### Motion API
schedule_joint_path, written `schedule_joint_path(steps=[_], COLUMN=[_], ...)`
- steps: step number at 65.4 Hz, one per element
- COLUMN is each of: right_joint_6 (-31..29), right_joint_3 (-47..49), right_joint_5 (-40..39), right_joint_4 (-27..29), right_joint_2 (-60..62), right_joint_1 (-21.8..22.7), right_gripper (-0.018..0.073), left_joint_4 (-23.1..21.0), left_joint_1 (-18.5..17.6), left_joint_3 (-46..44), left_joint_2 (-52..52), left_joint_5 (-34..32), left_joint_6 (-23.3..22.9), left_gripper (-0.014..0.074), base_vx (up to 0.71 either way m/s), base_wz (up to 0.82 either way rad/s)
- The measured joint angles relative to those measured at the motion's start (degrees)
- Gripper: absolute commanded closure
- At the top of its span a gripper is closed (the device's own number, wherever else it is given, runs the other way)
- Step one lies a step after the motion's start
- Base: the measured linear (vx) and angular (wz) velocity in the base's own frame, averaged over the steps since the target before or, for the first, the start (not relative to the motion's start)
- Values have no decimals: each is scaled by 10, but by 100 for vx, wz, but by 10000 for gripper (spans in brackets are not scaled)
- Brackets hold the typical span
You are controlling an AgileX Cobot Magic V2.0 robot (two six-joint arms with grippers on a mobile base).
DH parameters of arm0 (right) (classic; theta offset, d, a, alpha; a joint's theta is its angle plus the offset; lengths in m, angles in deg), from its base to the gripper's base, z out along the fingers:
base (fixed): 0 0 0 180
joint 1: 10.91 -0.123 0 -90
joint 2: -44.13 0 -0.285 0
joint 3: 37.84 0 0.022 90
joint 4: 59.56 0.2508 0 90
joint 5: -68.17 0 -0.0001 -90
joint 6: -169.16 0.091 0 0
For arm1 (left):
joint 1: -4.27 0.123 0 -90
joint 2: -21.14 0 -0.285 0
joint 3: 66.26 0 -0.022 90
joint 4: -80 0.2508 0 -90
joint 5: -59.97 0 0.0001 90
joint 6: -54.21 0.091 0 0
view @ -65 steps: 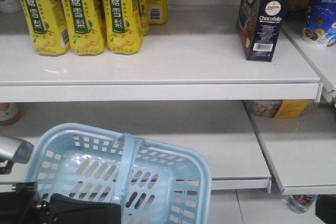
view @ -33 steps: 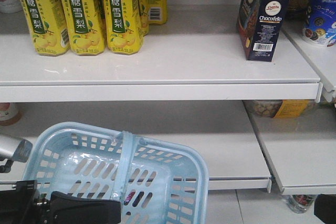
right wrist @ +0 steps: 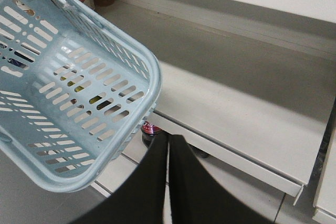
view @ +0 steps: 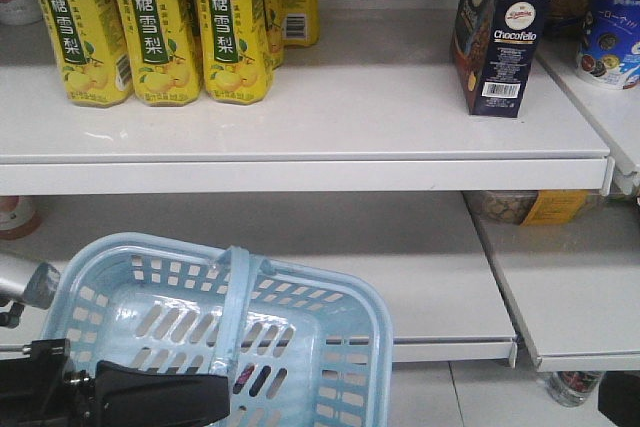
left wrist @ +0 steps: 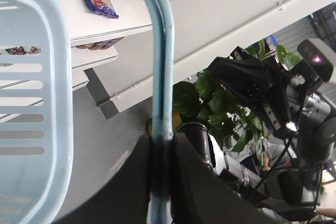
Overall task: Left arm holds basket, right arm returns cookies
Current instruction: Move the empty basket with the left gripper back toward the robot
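- My left gripper (left wrist: 161,145) is clamped on the handle (left wrist: 161,66) of the basket (view: 215,322); in the left wrist view the arched blue bar runs straight down between my two dark fingers.
- That grip hangs the basket low at near left, in front of the lower shelf (view: 420,277), mouth up and tilted (reads as kept open for access).
- Basket interior looks empty in the front view. Coloured bits show through the slots, but I judge those to be things behind it, not cargo.
- Cookies (view: 497,32) stand upright on the upper shelf (view: 350,112), far right, barcode panel facing the camera, well apart from the yellow drink cartons (view: 160,22) at far left. So the return looks done.
- My right gripper (right wrist: 168,153) has its fingers pressed together, nothing between them, hanging low at the far right edge, well away from the basket, over the floor in front of the lower shelf.
- Hard to see: in the front view my left arm (view: 110,397) is cut off at the bottom edge, and a tub (view: 530,207) under the upper shelf is half hidden.
- Right arm body shows plainly in the left wrist view, gripper included.
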Motion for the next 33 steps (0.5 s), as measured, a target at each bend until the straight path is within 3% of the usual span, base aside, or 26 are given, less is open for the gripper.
schedule_joint_path(steps=[21,28,33], right_joint_6=[0,0,0], right_joint_3=[0,0,0], right_joint_5=[2,2,2], right_joint_4=[0,0,0], right_joint_2=[0,0,0], right_joint_1=[0,0,0], right_gripper=[563,563,563], left_joint_4=[0,18,69], left_joint_1=[0,0,0], left_joint_3=[0,0,0], left_joint_2=[-2,-24,-50], left_joint_5=[13,12,6], left_joint_6=[-61,-112,-177], left_gripper=[603,603,603], base_vx=[0,0,0], base_wz=[0,0,0])
